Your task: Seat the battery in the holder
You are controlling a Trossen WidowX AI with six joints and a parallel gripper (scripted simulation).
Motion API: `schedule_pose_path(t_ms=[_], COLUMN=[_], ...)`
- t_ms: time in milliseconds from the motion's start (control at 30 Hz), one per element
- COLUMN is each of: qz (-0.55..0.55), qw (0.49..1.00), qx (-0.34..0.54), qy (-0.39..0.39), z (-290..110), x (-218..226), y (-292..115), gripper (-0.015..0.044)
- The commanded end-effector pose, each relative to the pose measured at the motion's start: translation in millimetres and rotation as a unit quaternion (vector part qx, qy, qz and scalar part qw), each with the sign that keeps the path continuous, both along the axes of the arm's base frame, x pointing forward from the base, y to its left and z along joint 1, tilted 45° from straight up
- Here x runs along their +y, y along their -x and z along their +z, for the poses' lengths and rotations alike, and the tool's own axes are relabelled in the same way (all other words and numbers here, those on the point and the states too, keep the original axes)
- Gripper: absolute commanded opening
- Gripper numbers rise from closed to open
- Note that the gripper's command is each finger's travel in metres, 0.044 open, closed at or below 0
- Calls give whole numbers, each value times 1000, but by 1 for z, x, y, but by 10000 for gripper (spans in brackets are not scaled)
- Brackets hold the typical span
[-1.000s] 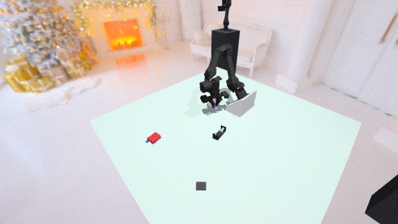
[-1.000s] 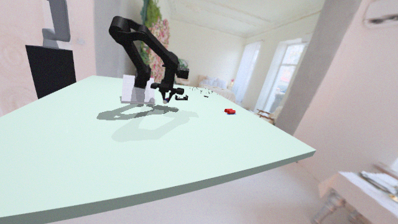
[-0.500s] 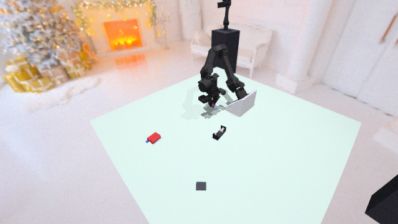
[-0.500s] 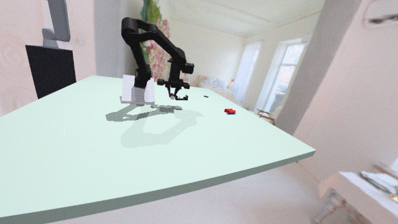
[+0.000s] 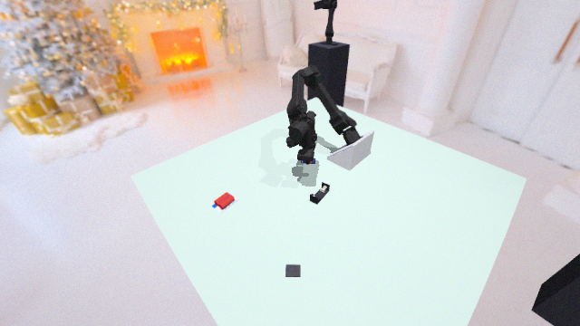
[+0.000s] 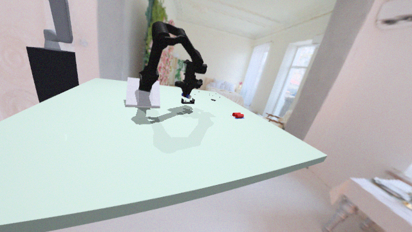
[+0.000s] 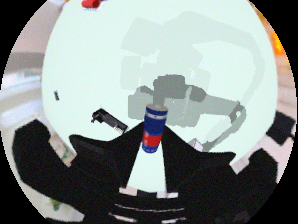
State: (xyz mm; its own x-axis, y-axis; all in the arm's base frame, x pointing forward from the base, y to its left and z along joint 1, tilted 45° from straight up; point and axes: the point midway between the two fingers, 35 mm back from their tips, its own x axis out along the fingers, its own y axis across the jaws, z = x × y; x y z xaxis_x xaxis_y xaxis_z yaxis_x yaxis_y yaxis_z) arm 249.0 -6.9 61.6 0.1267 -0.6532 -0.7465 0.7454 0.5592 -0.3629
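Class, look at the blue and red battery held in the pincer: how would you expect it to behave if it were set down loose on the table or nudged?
The battery looks like a smooth cylinder, so on its side it would probably roll across the table. Standing on end, it seems narrow for its height and likely to tip. It appears rigid in the pincer, so it should not bend.

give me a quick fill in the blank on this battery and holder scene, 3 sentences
1. The gripper is shut on the blue and red ____.
2. The black holder lies on the table with ____ in it.
3. The small dark grey square lies nearer the top camera than the ____ block.

Missing words: battery; nothing; red
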Motion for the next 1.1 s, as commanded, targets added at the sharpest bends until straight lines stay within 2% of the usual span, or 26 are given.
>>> schedule_pose_path(t_ms=[0, 300, 600, 800, 1067], qz=[63, 231, 383, 393, 422], qw=[996, 951, 858, 849, 848], qx=[55, 203, 338, 346, 314], qy=[8, 36, 62, 65, 71], z=[-9, -39, -78, -81, -94], x=[15, 54, 94, 97, 89], y=[-11, -34, -47, -48, -54], gripper=[85, 85, 85, 85, 85])
